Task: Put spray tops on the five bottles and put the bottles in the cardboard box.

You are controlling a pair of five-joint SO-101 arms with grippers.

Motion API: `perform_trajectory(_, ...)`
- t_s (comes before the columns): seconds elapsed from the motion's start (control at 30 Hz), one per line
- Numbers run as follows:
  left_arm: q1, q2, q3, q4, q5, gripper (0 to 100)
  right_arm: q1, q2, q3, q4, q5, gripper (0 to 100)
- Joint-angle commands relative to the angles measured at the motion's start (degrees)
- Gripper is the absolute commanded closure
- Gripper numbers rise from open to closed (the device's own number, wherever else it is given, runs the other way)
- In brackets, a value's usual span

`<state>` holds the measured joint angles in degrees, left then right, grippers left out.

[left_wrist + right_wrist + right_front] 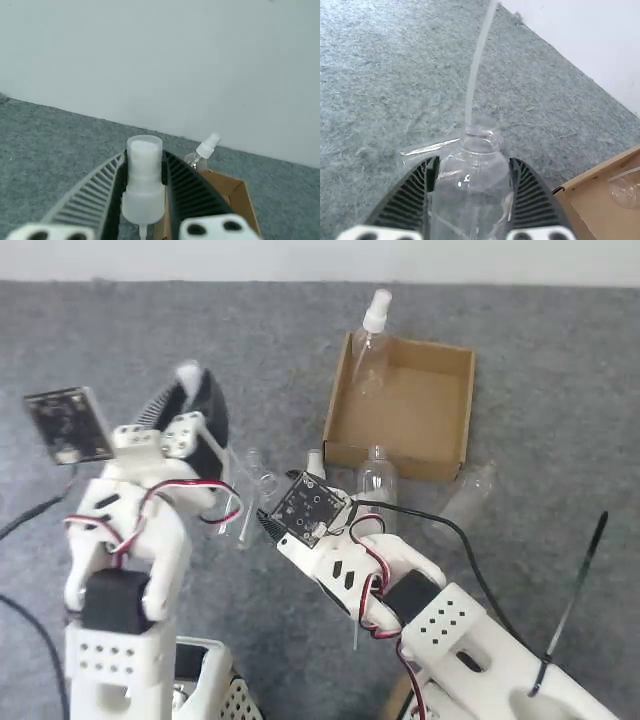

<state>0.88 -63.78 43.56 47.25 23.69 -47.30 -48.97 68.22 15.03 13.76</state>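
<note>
**Spray top and bottle both held; one capped bottle in the box**

Left side: the left claw (145, 157) is raised above the grey carpeted desk (500, 340). It is narrowed onto a white spray top (144, 200), which is gripped upright between both jaws.

Centre: the right claw (472, 167) is closed around the shoulders of a clear uncapped bottle (470, 200), with a jaw against each side. A thin clear tube (477, 65) rises from the bottle's open neck. The lower end of the tube sits at the mouth, but how far it goes in cannot be told.

Right of centre: the cardboard box (398, 455) lies open on the desk. A clear bottle fitted with a spray top (372, 350) lies tilted in the box's left side, its neck propped on the far wall.

Outside the box: a second uncapped bottle (378, 480) stands just against the near wall. A third bottle (468, 498) lies on its side by the near right corner.
</note>
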Motion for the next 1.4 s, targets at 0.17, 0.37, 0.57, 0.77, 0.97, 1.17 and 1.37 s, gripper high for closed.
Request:
perform_trajectory(0.17, 4.75, -0.97, 4.09, -1.76, 0.26, 99, 0.13, -3.03, 3.25, -1.89, -0.26, 99.2)
perform_trajectory(0.37, 4.92, -0.97, 7.43, -1.76, 0.0, 99, 1.98, -2.95, 5.19, -13.41, -0.79, 99.2)
perform_trajectory(0.57, 5.01, -0.53, 8.48, -1.58, -0.09, 99, 2.68, -2.95, 6.42, -18.68, -10.9, 99.2)
perform_trajectory(0.77, 9.32, -0.88, 10.07, 0.7, -5.19, 99, 2.77, -2.95, 6.68, -18.77, -11.69, 99.2)
perform_trajectory(0.97, 10.11, -0.97, 9.89, 1.93, -8.09, 99, 2.86, -2.95, 6.86, -18.24, -11.69, 99.2)
perform_trajectory(1.17, 10.11, -0.97, 9.36, 3.43, -8.26, 85, 2.86, -2.95, 7.21, -18.42, -11.69, 99.2)
perform_trajectory(1.37, 10.02, -0.62, 0.75, 5.45, -8.53, 82, 2.86, -2.95, 7.38, -18.15, -11.69, 99.2)
